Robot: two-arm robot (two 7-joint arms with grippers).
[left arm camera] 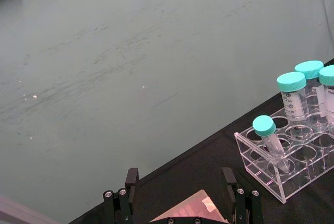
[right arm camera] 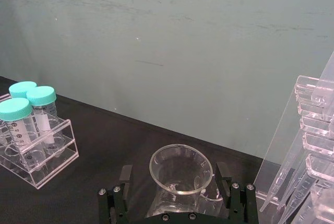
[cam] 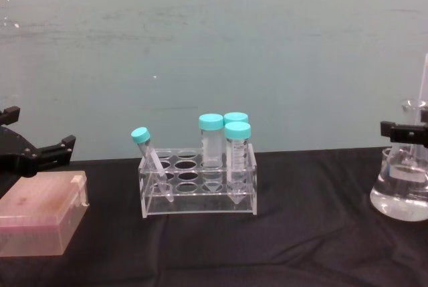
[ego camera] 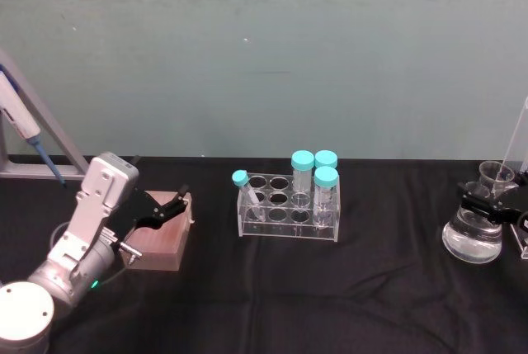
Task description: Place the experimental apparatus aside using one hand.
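Gripping the conical flask point(ego camera: 473, 238) neck, right pincer point(ego camera: 488, 204) closed, left pincer point(ego camera: 167, 208) open above pink box point(ego camera: 161, 238).

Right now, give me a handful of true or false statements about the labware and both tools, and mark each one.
1. The right tool sits around the neck of the conical flask. True.
2. The conical flask is empty. False: it holds clear liquid.
3. The tube rack holds four teal-capped tubes, one of them leaning. True.
4. The left tool grips a tube from the rack. False: it is open above the pink box, apart from the rack.
5. The rack stands between the box and the flask. True.
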